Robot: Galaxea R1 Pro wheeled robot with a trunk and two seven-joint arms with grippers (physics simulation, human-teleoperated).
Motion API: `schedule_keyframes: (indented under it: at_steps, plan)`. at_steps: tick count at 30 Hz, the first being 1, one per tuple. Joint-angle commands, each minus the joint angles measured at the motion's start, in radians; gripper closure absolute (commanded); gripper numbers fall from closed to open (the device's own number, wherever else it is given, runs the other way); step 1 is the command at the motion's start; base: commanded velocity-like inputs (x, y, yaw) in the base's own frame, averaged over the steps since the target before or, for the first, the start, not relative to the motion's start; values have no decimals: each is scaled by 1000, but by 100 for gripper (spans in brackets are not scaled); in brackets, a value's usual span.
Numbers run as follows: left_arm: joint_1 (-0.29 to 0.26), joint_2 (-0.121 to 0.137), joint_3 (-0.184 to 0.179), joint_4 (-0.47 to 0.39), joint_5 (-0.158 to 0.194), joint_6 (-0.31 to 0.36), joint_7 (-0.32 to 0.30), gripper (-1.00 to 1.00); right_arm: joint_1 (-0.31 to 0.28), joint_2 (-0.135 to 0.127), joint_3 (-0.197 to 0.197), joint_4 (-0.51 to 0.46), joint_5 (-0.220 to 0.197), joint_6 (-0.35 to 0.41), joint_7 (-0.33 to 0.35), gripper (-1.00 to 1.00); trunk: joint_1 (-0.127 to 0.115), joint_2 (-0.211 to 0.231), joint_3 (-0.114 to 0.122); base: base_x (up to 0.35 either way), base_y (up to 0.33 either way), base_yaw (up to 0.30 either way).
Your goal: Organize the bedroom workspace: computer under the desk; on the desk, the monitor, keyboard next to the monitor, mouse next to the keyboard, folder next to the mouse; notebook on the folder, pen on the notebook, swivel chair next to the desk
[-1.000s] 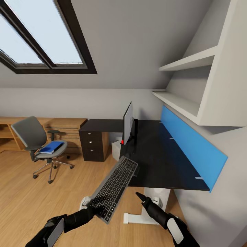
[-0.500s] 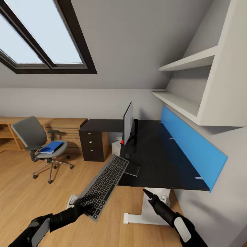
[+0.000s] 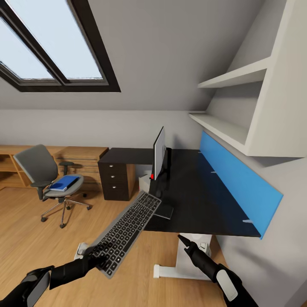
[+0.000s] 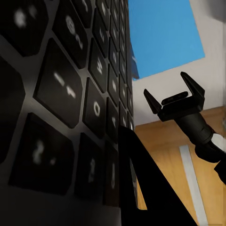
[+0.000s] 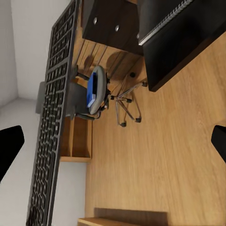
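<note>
- The keyboard [image 3: 126, 233] is held by its near end in the left gripper [image 3: 94, 254], whose fingers are closed on it; it is carried in the air, slanting up toward the desk [image 3: 200, 200].
- The keyboard's far end is seen over the desk's near edge, just beside the monitor [image 3: 159, 153]; whether it touches the desktop cannot be told.
- In the left wrist view the keyboard's [image 4: 70, 94] black keys are seen close up, with a dark finger [image 4: 141, 188] pressed along its edge.
- The right gripper [image 3: 182, 241] is held out in front of the desk's white leg [image 3: 187, 260], its fingers spread with nothing between them; the same spread fingers are seen from the left wrist camera [image 4: 175, 90].
- The monitor is standing edge-on on the desk, toward the end with the dark drawer unit [image 3: 114, 179].
- The dark spiral-bound notebook is lying on the desk beside the keyboard's far end.
- The swivel chair [image 3: 50, 181] is standing well apart from the desk, over by the light-wood dresser [image 3: 81, 155], with the blue folder [image 3: 64, 183] lying on its seat.
- From the right wrist camera the keyboard [image 5: 54, 117], the chair [image 5: 101, 96] and the folder [image 5: 92, 89] are seen over the wooden floor [image 5: 160, 155].
- A long blue wall panel [image 3: 238, 183] is running behind the desk.
</note>
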Motion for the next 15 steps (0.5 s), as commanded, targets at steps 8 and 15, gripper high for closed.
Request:
schedule_keyframes:
  at_steps: [8,15]
  plan:
    - [0,14,-6,2,0,8,-34,100,0,0,-5,-1,-5,10,3,-100,0,-1,0,-64,-42,0]
    - [0,15,-7,4,-7,8,-36,100,0,0,-5,-9,-4,10,2,-100,0,-1,0,-22,-15,0]
